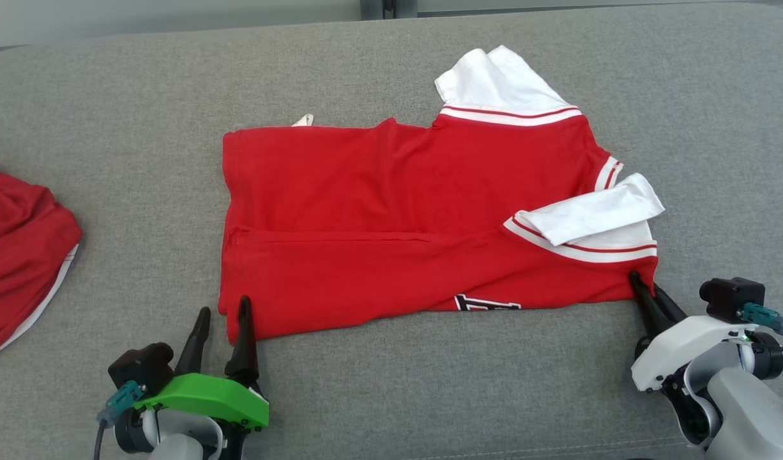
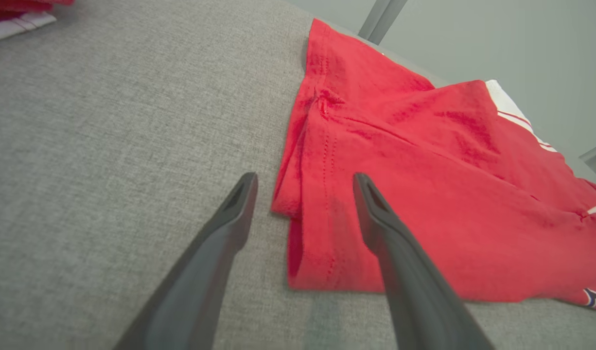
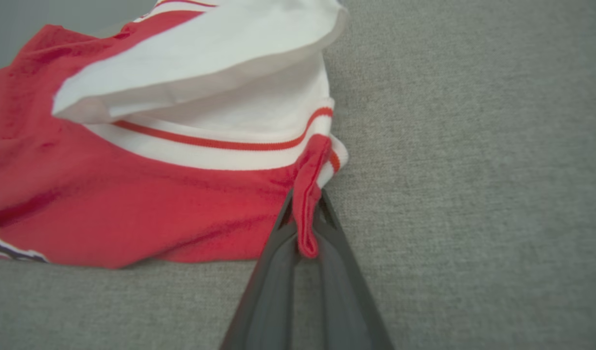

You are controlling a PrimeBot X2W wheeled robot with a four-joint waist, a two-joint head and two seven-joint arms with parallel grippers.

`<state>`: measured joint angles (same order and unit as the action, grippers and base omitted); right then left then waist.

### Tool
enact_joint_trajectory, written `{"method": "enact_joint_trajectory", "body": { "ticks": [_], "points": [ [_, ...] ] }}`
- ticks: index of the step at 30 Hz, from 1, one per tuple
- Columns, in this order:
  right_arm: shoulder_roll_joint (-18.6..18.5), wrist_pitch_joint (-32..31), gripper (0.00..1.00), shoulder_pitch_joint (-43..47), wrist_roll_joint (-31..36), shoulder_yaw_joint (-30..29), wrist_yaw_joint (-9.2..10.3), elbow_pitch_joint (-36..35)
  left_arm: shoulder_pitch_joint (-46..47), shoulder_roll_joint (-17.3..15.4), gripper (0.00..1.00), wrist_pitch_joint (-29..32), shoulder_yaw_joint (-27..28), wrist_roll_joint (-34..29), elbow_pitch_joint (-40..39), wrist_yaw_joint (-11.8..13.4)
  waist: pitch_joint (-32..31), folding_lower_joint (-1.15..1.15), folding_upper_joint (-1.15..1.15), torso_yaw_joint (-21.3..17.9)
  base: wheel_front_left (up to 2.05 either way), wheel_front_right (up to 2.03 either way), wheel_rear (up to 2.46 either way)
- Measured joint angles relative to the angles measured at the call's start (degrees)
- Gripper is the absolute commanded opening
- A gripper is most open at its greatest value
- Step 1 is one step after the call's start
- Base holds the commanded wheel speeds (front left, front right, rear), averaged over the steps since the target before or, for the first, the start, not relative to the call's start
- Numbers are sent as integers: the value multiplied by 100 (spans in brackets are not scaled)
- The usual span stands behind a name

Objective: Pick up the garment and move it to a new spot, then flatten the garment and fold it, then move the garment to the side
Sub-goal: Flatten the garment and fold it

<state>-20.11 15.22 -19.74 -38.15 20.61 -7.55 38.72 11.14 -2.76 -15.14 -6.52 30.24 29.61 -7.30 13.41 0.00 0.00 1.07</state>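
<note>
My right claw point(image 1: 635, 276) pinches the near right corner of the red jersey point(image 1: 398, 211), lying folded on the grey cushion point(image 1: 110, 128). My left claw point(image 1: 224, 306) stands wide, straddling its near left corner.

The head camera looks forward and down over the whole red jersey point(image 1: 398, 211), whose near corners the low, close wrist cameras share.

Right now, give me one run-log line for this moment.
step: fold | right end effector: shut on red garment near corner | left end effector: open, straddling other near corner
</note>
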Motion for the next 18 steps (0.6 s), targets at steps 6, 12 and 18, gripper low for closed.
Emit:
{"method": "enact_joint_trajectory", "body": {
  "ticks": [6,12,18],
  "points": [
    [4,-7,0,-44,12,78,2,-174,122,1,100,0,-229,185,163,-2,75,0,0,-75,0,0,0],
    [-26,-8,0,-49,30,90,2,-252,182,3,100,-1,20,-132,38,-8,116,0,0,-112,0,0,0],
    [-29,-8,0,-48,42,68,2,-274,181,-3,100,-1,9,-336,16,-8,121,0,0,-115,0,0,0]
  ]
}}
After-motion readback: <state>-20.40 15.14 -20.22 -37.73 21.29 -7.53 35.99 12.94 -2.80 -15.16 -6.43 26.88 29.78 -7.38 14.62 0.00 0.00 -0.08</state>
